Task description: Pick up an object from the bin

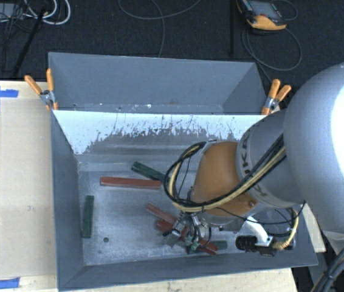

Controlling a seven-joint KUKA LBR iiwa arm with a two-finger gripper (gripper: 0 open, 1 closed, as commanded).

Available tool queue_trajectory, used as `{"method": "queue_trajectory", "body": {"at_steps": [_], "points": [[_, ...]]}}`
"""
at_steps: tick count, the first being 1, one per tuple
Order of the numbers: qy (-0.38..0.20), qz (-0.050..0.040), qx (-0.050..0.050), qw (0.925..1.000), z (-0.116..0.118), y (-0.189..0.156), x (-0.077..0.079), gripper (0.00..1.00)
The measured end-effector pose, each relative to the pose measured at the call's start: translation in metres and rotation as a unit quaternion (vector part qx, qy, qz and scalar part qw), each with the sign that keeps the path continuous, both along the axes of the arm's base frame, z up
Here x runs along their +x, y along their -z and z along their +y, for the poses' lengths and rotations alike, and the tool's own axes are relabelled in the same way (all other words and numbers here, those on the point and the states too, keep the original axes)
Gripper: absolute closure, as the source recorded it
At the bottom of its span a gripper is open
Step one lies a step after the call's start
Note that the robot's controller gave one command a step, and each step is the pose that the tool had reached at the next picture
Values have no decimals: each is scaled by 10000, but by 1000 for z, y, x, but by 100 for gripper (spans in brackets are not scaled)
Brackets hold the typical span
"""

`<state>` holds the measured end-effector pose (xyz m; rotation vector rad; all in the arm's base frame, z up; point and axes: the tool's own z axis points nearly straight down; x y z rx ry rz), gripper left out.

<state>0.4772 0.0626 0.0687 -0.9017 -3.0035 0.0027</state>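
My gripper (186,236) is low in the bin's front middle, under the orange cover, right among a small cluster of things. A short red-brown stick (158,213) lies just to its left, with a darker red piece (165,225) beside it. A small red bit (208,249) and a dark green bit (219,245) lie at the gripper's right. Whether anything is held is hidden.
A long red-brown bar (129,182) lies across the bin's middle, and a dark green piece (147,171) sits at its far end. A dark green bar (87,216) lies alone near the left wall. A white and black thing (251,233) sits at the front right under the arm.
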Motion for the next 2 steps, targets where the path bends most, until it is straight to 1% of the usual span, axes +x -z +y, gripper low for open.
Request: {"method": "queue_trajectory", "body": {"at_steps": [1,2], "points": [[2,8,-3,10000,0,-4,-1,100],[-5,22,-5,10000,-1,-21,-2,100]]}}
